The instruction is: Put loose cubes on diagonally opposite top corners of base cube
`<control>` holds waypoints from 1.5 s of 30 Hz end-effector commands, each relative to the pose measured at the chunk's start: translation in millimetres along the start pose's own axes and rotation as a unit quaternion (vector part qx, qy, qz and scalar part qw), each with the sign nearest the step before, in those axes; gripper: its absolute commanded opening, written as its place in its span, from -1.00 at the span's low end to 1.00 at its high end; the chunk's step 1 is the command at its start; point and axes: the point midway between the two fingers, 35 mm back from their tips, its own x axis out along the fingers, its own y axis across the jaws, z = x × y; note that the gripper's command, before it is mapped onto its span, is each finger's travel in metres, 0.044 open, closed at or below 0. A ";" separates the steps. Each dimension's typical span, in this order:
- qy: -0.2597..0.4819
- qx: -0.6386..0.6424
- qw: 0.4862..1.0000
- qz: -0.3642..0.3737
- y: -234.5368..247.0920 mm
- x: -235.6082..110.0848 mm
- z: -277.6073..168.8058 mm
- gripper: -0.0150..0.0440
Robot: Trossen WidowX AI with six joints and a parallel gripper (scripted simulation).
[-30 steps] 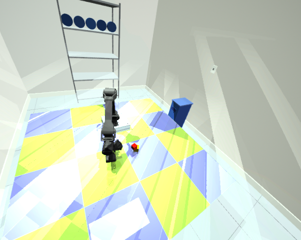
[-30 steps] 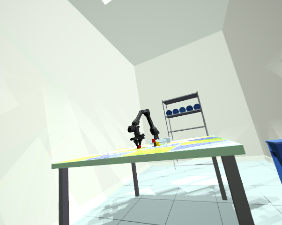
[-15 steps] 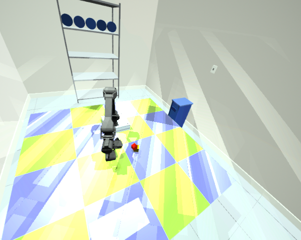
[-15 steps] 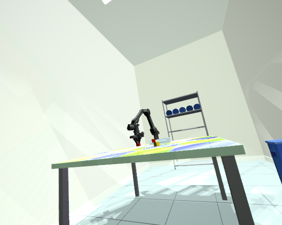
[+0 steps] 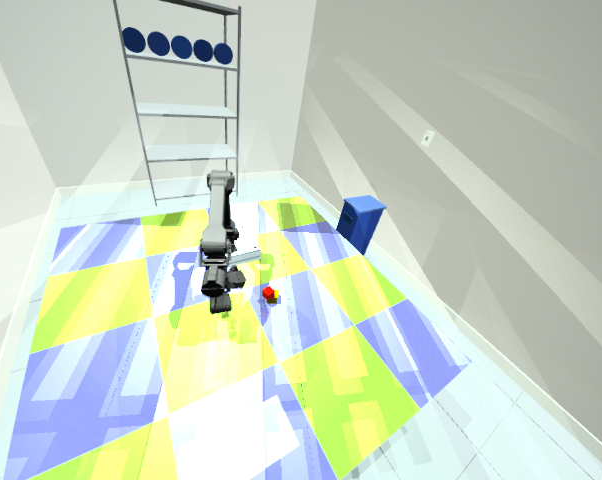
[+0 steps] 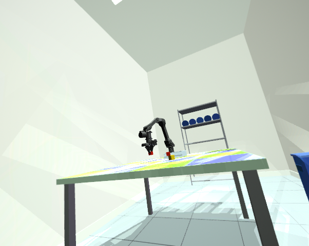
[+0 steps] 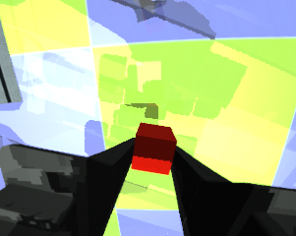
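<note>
My gripper (image 6: 150, 152) (image 7: 152, 145) is shut on a red cube (image 6: 151, 153) (image 7: 155, 147), which is held above the table. In the top view the arm hides this cube. The other red cube (image 5: 268, 293) (image 6: 168, 153) sits on top of the yellow base cube (image 5: 275, 297) (image 6: 172, 157), over one corner of it. In the exterior view it is at the upper left of the base cube. The base cube stands on the table, to the right of my gripper in the top and exterior views. Of these two cubes, only part of the base cube shows in the wrist view, dimly at the top edge.
The table (image 6: 162, 173) has a colourful checkered top. A pale plate (image 5: 245, 256) (image 6: 179, 154) lies by the arm's base, behind the base cube. A shelf rack (image 5: 187, 111) (image 6: 204, 143) with blue discs and a blue bin (image 5: 360, 222) (image 6: 307, 175) stand beyond the table.
</note>
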 end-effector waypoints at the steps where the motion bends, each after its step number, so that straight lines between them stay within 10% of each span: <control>1: 0.002 0.001 1.000 0.000 1.0 -13.4 -0.4 -0.14; 45: -0.002 0.430 0.903 0.000 1.2 -39.1 78.2 -0.14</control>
